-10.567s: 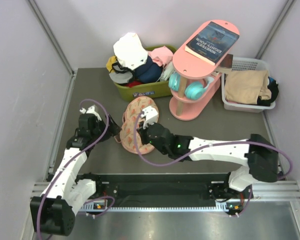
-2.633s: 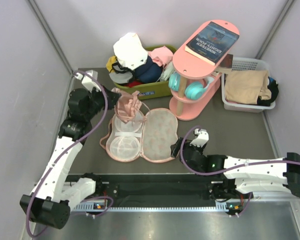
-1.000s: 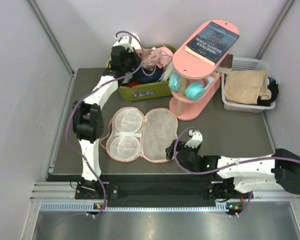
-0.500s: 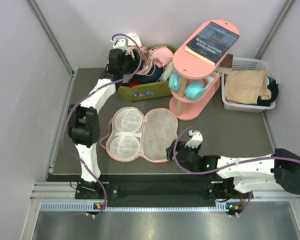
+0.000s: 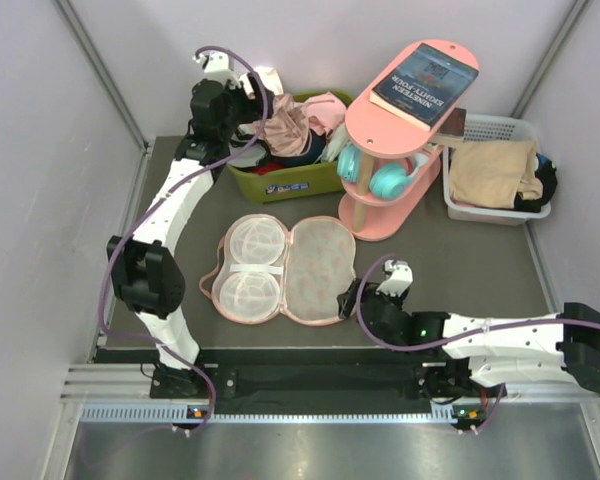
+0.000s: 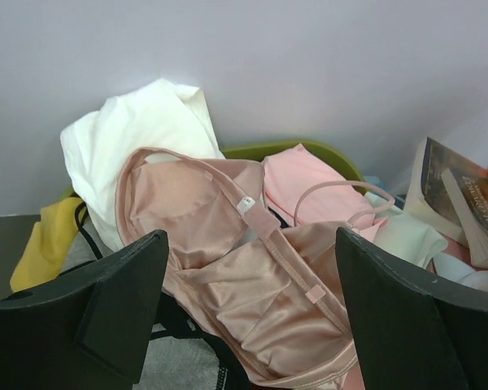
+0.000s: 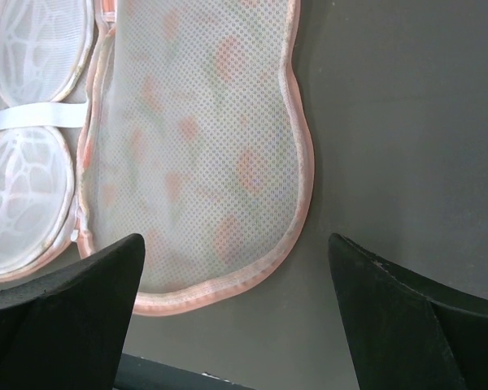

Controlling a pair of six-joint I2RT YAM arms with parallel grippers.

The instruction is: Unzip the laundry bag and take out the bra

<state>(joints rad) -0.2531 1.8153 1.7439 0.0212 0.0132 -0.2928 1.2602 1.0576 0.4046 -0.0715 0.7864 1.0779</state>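
The laundry bag point(image 5: 320, 268) lies unzipped and spread flat on the table, with its printed mesh half point(image 7: 195, 146) on the right and two white mesh cups point(image 5: 248, 270) on the left. The dusty-pink bra point(image 5: 285, 118) rests on the clothes heaped in the green bin; in the left wrist view the bra point(image 6: 228, 244) sits loose below my fingers. My left gripper point(image 6: 248, 272) hovers open over it at the bin's left end point(image 5: 242, 103). Just off the bag's lower right rim, my right gripper point(image 5: 354, 297) stands open and holds nothing point(image 7: 236, 272).
The green bin point(image 5: 280, 182) is packed with clothes, among them a white garment point(image 6: 138, 138). A pink two-tier rack point(image 5: 380, 215) carries a book point(image 5: 425, 82) and teal headphones point(image 5: 375, 175). A white basket point(image 5: 495, 210) with tan cloth point(image 5: 492, 168) stands at the back right.
My left gripper opened and let go of the bra, which now lies on the bin's pile. The left arm drew back to the left. The right gripper shifted slightly.
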